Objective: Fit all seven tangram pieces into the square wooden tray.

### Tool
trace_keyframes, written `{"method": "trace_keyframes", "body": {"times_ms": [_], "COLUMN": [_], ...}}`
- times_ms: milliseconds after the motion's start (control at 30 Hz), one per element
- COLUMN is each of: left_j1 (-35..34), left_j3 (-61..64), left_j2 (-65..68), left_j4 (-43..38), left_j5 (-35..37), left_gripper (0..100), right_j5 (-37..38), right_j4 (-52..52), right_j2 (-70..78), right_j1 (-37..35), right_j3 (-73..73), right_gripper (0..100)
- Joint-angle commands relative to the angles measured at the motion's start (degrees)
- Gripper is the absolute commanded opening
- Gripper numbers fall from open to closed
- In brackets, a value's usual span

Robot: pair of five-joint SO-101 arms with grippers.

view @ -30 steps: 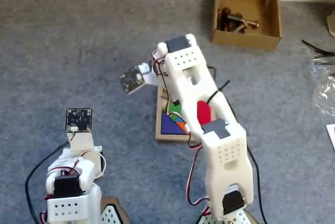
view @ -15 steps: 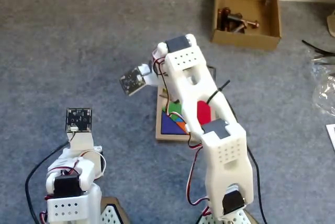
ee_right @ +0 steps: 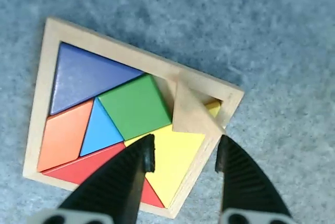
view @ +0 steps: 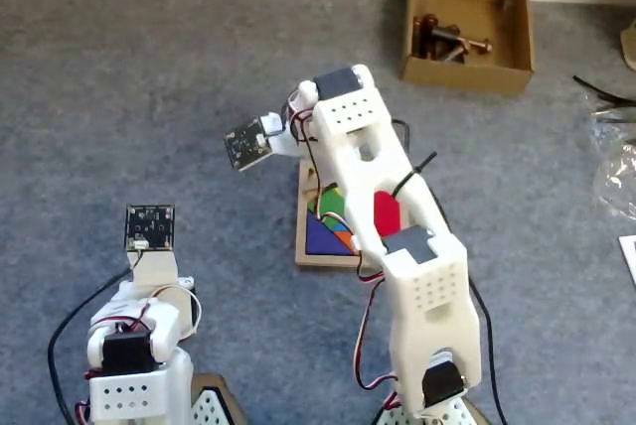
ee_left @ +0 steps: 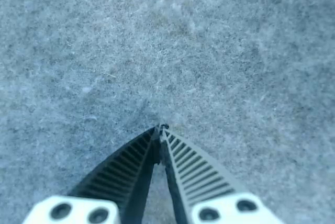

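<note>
The square wooden tray lies on the grey carpet and holds blue, green, orange, light blue, red and yellow pieces. A plain wooden triangle lies tilted over one corner, resting on the rim and the yellow piece. My right gripper hangs open just above it, one finger on each side. In the high view the right arm covers most of the tray. My left gripper is shut and empty, low over bare carpet at the near left.
A cardboard box with copper-coloured parts stands at the back right. A clear plastic bag and cables lie at the right edge. The left arm's base sits at the near left.
The right arm's wrist has shifted slightly away from the near edge. The left arm has not moved.
</note>
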Motion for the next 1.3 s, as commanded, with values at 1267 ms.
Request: {"method": "trace_keyframes", "body": {"times_ms": [1267], "left_j1": [-0.48], "left_j3": [1.19], "left_j2": [0.40], "left_j4": [0.44], "left_j5": [0.09], "left_gripper": [0], "right_j5": [-104.70], "right_j4": [0.31], "right_j2": [-1.10], "right_j1": [7.16], "right_j3": [-9.27], "right_gripper": [0.4]}}
